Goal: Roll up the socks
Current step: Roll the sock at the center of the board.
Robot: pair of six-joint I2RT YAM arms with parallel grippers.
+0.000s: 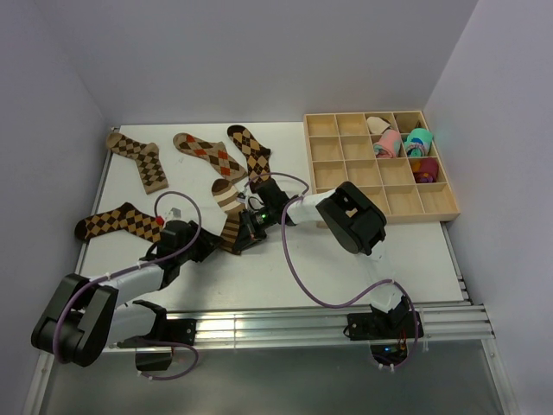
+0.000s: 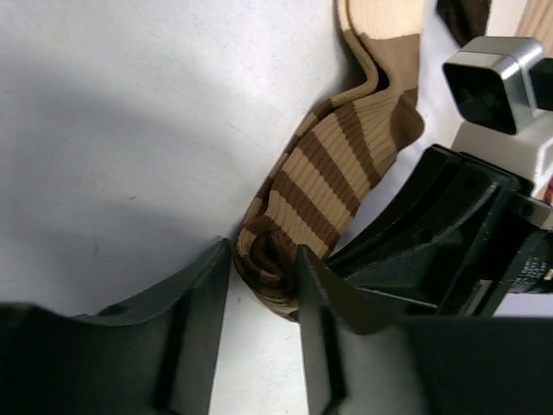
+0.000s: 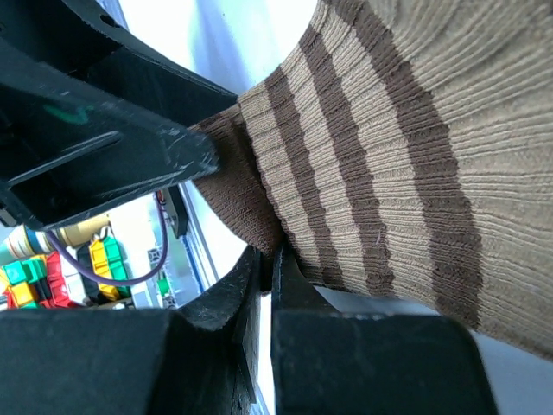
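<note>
A white table [image 1: 363,259] is seen from above, and a wooden tray [image 1: 326,175] of square compartments is set at its far right. Pink and teal rolled bundles [image 1: 402,143] are kept in the tray's far right compartments. Four argyle socks [image 1: 138,158] are laid flat across the far left of the table, well apart from the tray. The striped sock [image 1: 229,207] is stretched out near the middle of the table, between the two claws, with its dark brown toe end pointing away from the arms. Its near end is wound into a small tight roll [image 2: 270,246]. That roll is clasped on both sides by the left claw [image 2: 263,259]. The right claw [image 3: 268,259] is closed, and a fold of the striped sock's edge is pinched between its fingers.
</note>
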